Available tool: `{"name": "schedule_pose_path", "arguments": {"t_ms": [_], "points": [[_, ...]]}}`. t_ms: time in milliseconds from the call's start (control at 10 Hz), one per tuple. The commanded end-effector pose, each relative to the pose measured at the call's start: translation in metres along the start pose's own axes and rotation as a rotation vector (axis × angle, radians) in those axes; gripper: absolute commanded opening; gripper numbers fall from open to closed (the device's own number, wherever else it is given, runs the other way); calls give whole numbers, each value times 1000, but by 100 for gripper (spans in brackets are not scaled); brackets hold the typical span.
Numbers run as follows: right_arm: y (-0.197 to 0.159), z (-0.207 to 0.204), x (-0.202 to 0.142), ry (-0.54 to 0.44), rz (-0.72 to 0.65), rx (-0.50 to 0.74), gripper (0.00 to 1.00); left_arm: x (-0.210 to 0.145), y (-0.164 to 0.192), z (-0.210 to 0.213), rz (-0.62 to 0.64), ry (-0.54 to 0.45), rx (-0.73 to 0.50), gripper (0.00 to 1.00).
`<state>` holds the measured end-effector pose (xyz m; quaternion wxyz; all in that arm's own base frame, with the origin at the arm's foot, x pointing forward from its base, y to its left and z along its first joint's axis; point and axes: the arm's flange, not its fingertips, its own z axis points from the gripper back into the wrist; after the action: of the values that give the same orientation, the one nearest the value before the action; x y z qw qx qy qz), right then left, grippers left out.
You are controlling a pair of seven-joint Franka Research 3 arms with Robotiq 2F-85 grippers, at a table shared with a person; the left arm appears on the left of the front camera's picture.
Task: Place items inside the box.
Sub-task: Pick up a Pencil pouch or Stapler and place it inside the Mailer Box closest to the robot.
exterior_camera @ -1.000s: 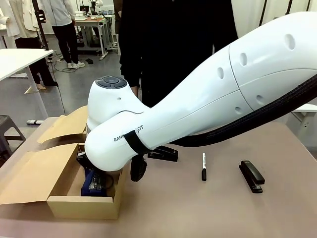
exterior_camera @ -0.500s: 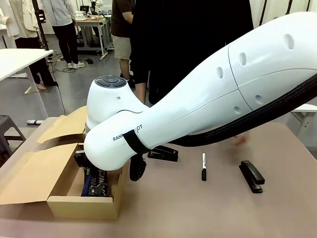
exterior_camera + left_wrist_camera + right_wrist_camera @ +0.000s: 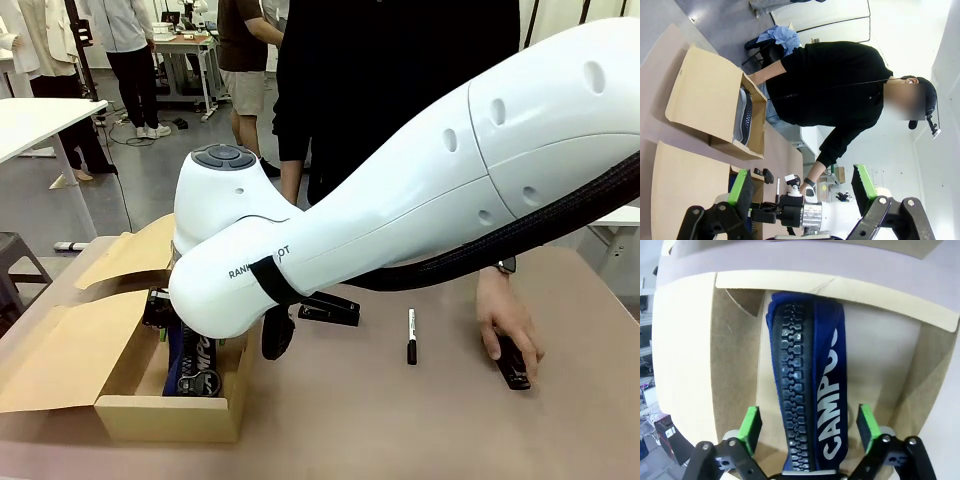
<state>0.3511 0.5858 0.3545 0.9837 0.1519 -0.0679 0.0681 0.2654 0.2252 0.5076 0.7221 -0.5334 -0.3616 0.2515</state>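
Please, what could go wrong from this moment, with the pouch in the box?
1. The navy pouch lies zip-up in the box, between the open right jaws; rising askew might drag it out.
2. The person's hand covers the stapler; a reach there now might strike the hand.

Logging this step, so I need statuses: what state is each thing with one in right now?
box: flap lid folded open.
navy pouch: zipped shut, lying in the box.
right gripper: open, pads either side of the pouch.
left gripper: open, empty.
stapler: on the table, under the person's hand.
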Motion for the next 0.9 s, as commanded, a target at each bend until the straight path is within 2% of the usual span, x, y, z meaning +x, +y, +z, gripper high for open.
{"name": "schedule_pose_path", "arguments": {"t_ms": [0,300,600,800], "points": [[3,12,-5,-38,32,-59,100,-3,2,-2,-21,-13,-30,100],[7,38,-10,-69,107,-75,100,-3,2,-2,-21,-13,-30,100],[8,37,-13,-7,152,-64,100,-3,2,-2,-21,-13,-30,100],[7,51,-16,-9,183,-30,100,-3,2,-2,-21,-13,-30,100]]}}
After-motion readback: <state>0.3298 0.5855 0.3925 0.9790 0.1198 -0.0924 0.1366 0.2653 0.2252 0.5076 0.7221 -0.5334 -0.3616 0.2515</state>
